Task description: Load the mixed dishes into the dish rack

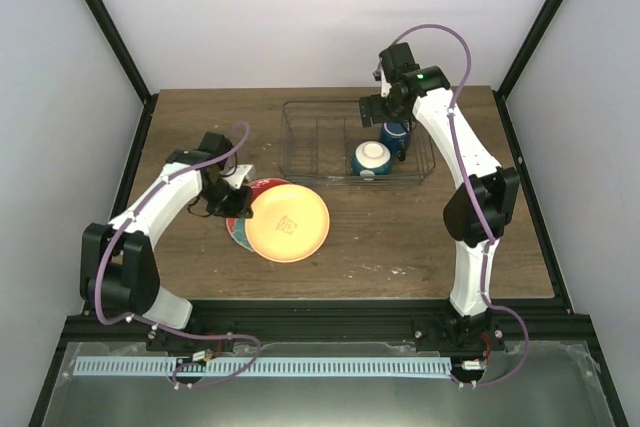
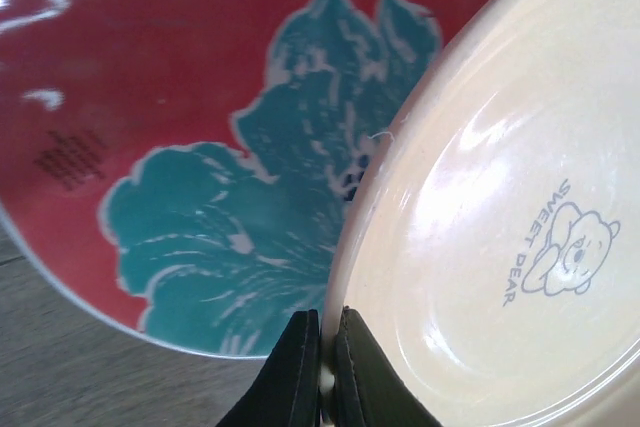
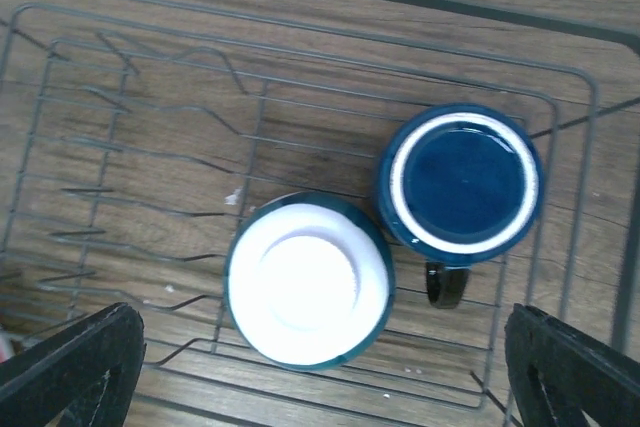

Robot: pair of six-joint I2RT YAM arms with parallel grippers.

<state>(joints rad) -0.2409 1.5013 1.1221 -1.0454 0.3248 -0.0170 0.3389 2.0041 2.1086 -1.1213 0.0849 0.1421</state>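
rack: at the far middle of the worktop, and two pieces are in!
mug: inside the rack's right end, on the far side.
bowl: same end of the rack, nearer side, right up against the mug.
orange plate: outside, held up off the worktop in front of the rack's left half, partly over the other plate.
floral plate: also outside, in front of the rack's left end and partly under the orange one.
left claw: pinched tight on the orange plate's rim, on its left side. It looks like the first plate's pick-up.
right claw: jaws wide and carrying nothing, hanging over the rack's right end above mug and bowl.
progress: about halfway, I'd say. Cup and bowl are loaded, both plates are to go.
in the way: the rack's left dividers show bare. The right arm hanging over the rack may crowd the approach, and the floral plate could get dragged along.
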